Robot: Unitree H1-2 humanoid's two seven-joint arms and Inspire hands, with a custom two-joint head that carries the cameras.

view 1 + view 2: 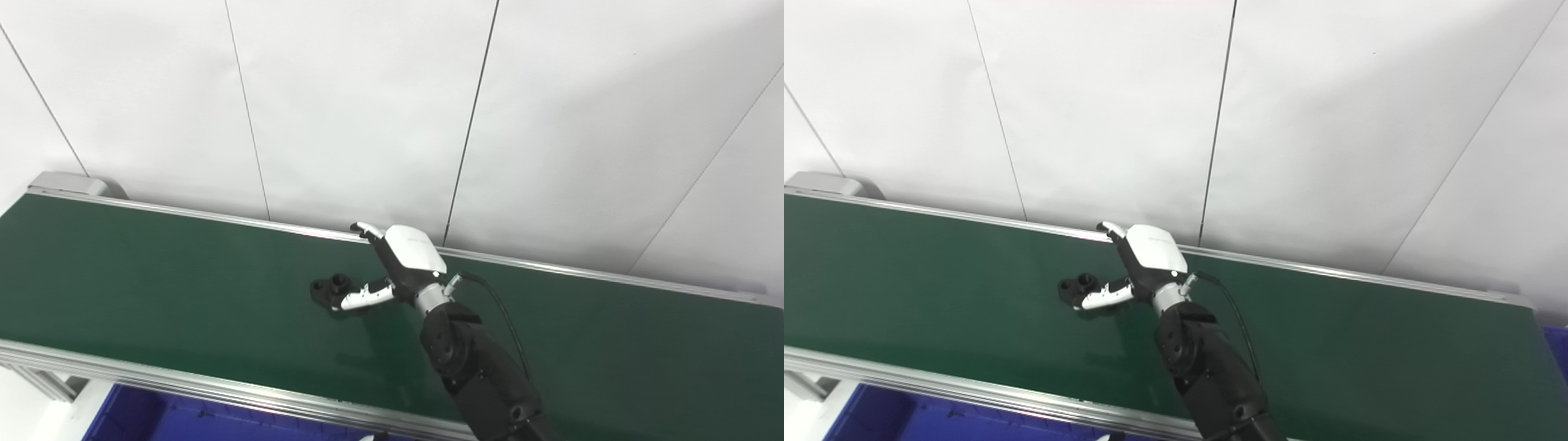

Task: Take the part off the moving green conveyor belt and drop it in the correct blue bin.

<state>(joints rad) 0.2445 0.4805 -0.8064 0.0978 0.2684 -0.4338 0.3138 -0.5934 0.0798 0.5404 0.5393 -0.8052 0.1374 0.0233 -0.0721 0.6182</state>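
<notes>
A small black part (329,288) with a raised round boss lies on the green conveyor belt (153,275), near its middle. My right hand (401,260) reaches in from the bottom right and sits just right of the part. Its fingers (366,231) curl over the far side, above the belt. The white thumb (366,297) lies along the part's near side and seems to touch it. The hand is open and the part rests on the belt by the tip of the thumb. My left hand just shows at the bottom edge.
A blue bin (153,419) sits below the belt's near rail (184,383) at the bottom left. A sliver of another blue bin (1559,343) shows past the belt's right end. A white panelled wall (367,110) rises right behind the far rail.
</notes>
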